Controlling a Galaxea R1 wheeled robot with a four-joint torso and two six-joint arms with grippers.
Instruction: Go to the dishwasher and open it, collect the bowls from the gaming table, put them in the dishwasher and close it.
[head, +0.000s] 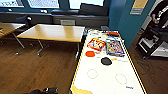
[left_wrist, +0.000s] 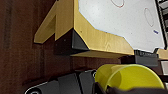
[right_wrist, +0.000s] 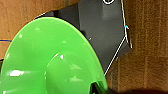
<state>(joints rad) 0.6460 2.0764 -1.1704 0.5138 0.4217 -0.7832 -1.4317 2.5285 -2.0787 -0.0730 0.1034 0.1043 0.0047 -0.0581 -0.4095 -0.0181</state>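
Grippers first. Left gripper (left_wrist: 101, 88) sits at the lower edge of the left wrist view, clamped on the rim of the yellow bowl (left_wrist: 127, 77); dark fingers (left_wrist: 96, 87) overlap the bowl's wall, and the bowl tips with its mouth toward the lens. Right gripper (right_wrist: 96, 88) appears at the bottom of the right wrist view, closed on the edge of the lime-green bowl (right_wrist: 50, 62), which spreads across the lower left of that frame, hollow side facing the camera. Holding each bowl by the rim looks deliberate: a thin edge suits narrow jaws and leaves one bowl to each arm.

Arm pose: both arms appear lowered and tucked near the body, judged from the wooden floor (right_wrist: 147, 57) behind the green bowl and the table corner seen above the yellow one. Dark robot parts show at the bottom left of the head view.

Gaming table (head: 105, 75), white top with yellow rim, runs up the centre right of the head view. On it lie two game boxes (head: 105, 46), an orange disc (head: 90, 53) and a black disc (head: 106, 60). A wooden table (head: 52, 32) stands upper left. A person (head: 160, 15) stands at the upper right.
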